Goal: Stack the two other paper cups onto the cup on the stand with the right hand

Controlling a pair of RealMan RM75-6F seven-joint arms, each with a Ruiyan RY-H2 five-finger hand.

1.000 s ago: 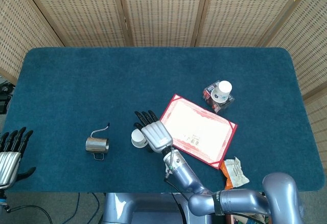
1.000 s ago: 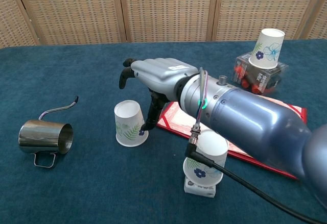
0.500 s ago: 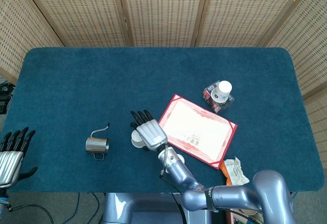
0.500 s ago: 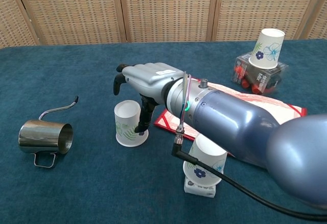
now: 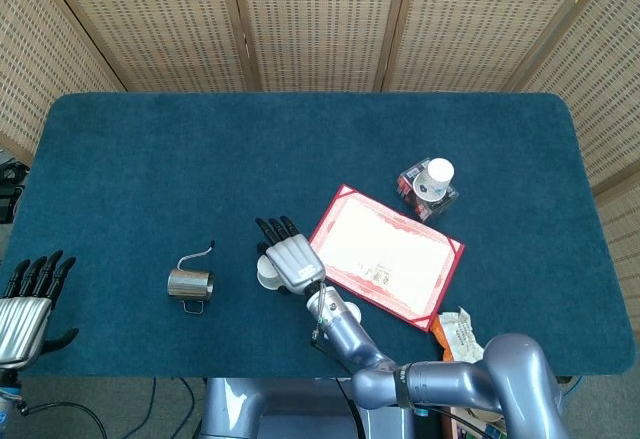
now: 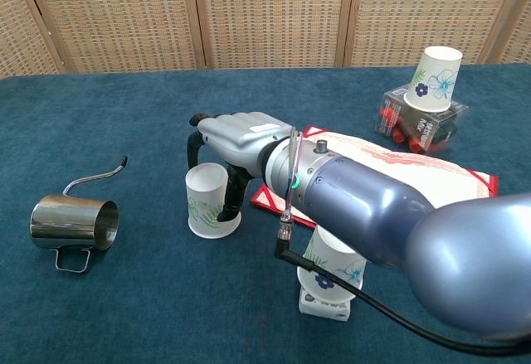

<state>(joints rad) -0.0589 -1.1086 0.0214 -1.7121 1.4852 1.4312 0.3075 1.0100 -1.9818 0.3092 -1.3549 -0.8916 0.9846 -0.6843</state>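
Sitting upside down beneath the right hand (image 6: 235,134), the paper cup (image 6: 209,201) is straddled by down-curled fingers (image 6: 193,150); grip uncertain.

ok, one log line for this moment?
phase: reaching for cup | right robot hand: fingers around upside-down paper cup, grip not confirmed | left robot hand: open, idle | cup on stand: nothing stacked

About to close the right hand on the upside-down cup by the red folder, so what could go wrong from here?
The right hand straddles the upside-down cup, fingers on both sides; too hard a squeeze may crush the thin paper. The forearm hangs over the cup on the stand, so lifting could knock it over. The metal pitcher lies left of the cup; a leftward swing might clip it.
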